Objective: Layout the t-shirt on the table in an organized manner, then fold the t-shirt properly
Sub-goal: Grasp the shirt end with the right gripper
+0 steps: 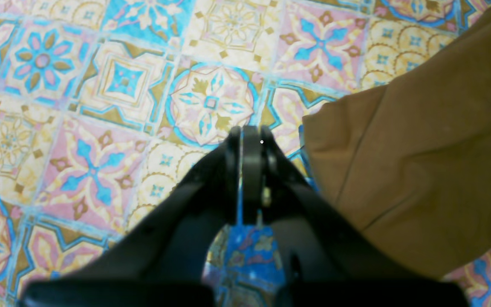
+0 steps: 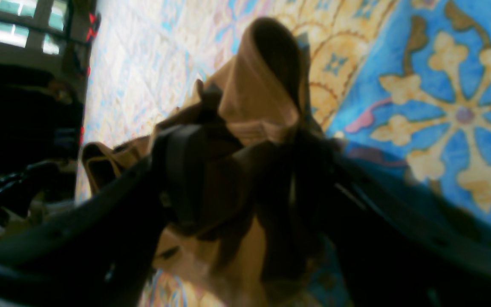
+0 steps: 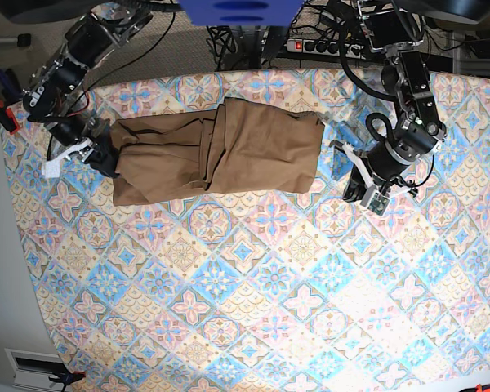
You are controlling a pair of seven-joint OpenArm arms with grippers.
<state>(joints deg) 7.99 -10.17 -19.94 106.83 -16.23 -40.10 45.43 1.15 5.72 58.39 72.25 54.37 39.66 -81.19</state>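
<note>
Base view, L to R, all relative to the t-shirt [image 3: 216, 155]. It lies in the far half of the table [image 3: 253, 327], bunched into a long wrinkly band w/ a fold ridge near mid.

At the shirt's L end: right gripper [image 3: 102, 158], jaws spread wide w/ cloth bunched between them; wrist view is blurry, can't tell if it truly has hold.

Just off the shirt's R edge: left gripper [image 3: 366, 186], fingers [image 1: 252, 145] pressed together, nothing in them, clear of the cloth.

Handling, my guess: light, soft, floppy, will sag and drag. Best to pinch corners or hem at both ends, not the middle.
</note>
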